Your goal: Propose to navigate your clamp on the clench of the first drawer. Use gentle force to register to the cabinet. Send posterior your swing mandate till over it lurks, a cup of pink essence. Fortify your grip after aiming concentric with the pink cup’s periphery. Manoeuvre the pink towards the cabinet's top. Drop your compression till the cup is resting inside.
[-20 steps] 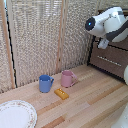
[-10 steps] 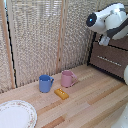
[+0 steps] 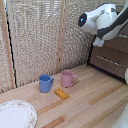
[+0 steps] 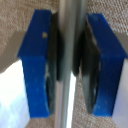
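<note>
While the clamp [image 4: 68, 65] is closed narrowly on the clench [image 4: 69, 100], its blue fingers [image 4: 37, 65] pressed at both sides of the bar, the pink cup [image 3: 67, 78] is seen well apart from it on the wooden table [image 3: 95, 107]. Beside that cup stand a blue mug [image 3: 45, 83] and a small orange block [image 3: 61, 93], a patterned plate [image 3: 16, 114] farther off. Both cups' insides can partly be seen. The cabinet [image 3: 111, 60] stands behind the arm.

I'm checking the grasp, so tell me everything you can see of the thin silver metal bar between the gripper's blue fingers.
The thin silver metal bar handle looks smooth, round and brushed grey. In the wrist view it runs straight through the small white gripper, across the whole picture, its ends out of frame. The blue fingers with black pads flank it closely and appear to press it on both sides. Blur hides finer detail.
</note>
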